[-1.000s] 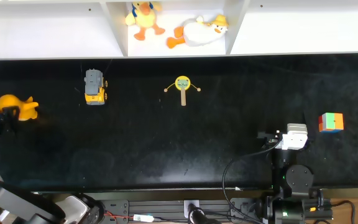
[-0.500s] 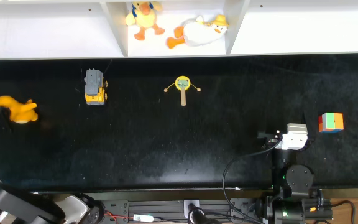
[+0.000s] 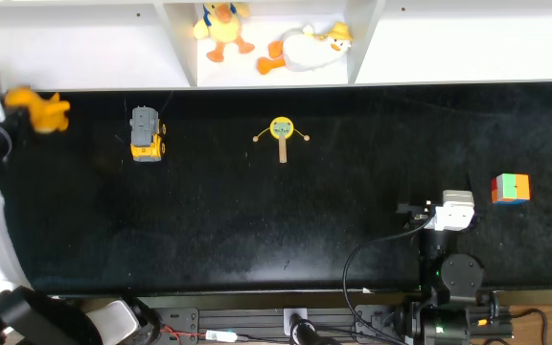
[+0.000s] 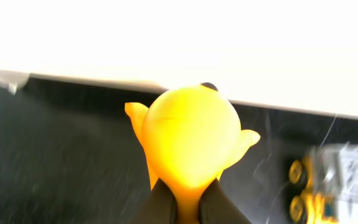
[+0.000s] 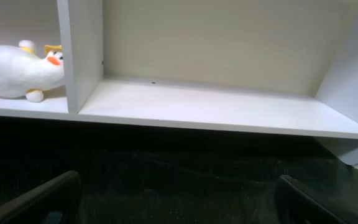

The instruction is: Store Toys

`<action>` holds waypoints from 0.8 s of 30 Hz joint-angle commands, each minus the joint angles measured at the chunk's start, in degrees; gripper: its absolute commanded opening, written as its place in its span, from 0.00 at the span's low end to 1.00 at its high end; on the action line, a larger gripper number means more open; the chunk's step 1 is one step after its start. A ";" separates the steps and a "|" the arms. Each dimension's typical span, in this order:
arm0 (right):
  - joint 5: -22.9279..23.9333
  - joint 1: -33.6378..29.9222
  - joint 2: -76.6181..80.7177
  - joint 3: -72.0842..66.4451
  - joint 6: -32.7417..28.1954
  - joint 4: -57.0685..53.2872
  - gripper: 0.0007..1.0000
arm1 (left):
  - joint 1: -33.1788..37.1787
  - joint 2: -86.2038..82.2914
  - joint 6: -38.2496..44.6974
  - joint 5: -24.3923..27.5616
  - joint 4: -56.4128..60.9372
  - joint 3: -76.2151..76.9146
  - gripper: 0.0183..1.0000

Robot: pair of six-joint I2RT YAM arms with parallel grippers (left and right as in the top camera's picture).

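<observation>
Yellow toy figure (image 3: 38,108) hanging pinched in the left gripper (image 3: 15,103), near the white shelf (image 3: 84,57).
From above, the left arm is holding it at the black table's (image 3: 257,230) far left, close to the shelf's front edge, while a toy truck (image 3: 146,133), a rattle drum (image 3: 282,132) and a coloured cube (image 3: 510,188) are lying well apart on the table. At the left wrist, both fingers (image 4: 160,205) are clamping the figure's narrow lower end. At the right wrist, the right gripper (image 5: 178,193) is standing wide apart, gripping nothing, facing the shelf's bay beside a white plush goose (image 5: 20,70).
</observation>
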 commanded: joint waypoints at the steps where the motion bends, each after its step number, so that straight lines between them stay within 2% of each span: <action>1: -0.37 -0.17 -0.42 -0.76 0.02 0.33 1.00 | -2.69 -1.29 -7.52 -2.08 3.91 1.55 0.04; 10: -0.37 -0.17 -0.42 -0.76 0.00 0.33 0.99 | -3.32 -1.29 -12.37 -2.34 10.84 1.55 0.05; 24: -0.39 -0.17 -0.42 -0.76 0.00 0.33 0.99 | -3.58 3.19 -14.05 -2.36 13.66 2.29 0.06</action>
